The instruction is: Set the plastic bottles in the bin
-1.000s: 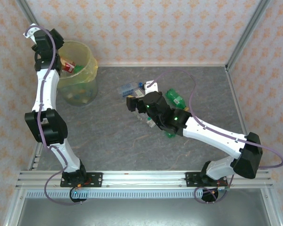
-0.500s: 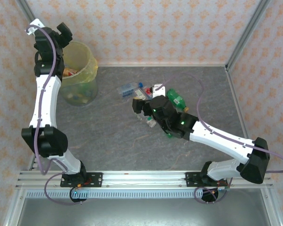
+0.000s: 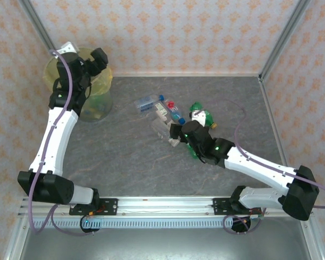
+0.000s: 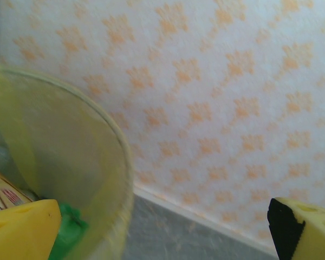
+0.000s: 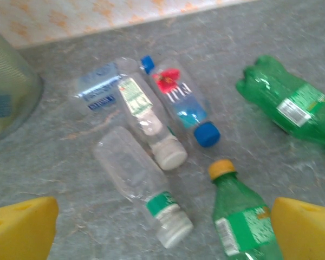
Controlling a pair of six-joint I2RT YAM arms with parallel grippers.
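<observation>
This is looking like a robotics lab test cell rather than anybody's home: the left arm (image 3: 51,135) and the right arm (image 3: 260,168), both white, are sitting bolted to a slotted aluminium rail (image 3: 168,206) at 6 o'clock. Flat wallpaper panels (image 3: 179,32) with an orange pattern are boxing in a grey stone-look table (image 3: 130,157) from 9 round to 3 o'clock, with bare metal frame posts (image 3: 281,38) running up at 11 and 1 o'clock. The plastic bottles (image 3: 173,110) near the centre and the bin (image 3: 102,95) at 10 o'clock are sitting there like props.
</observation>
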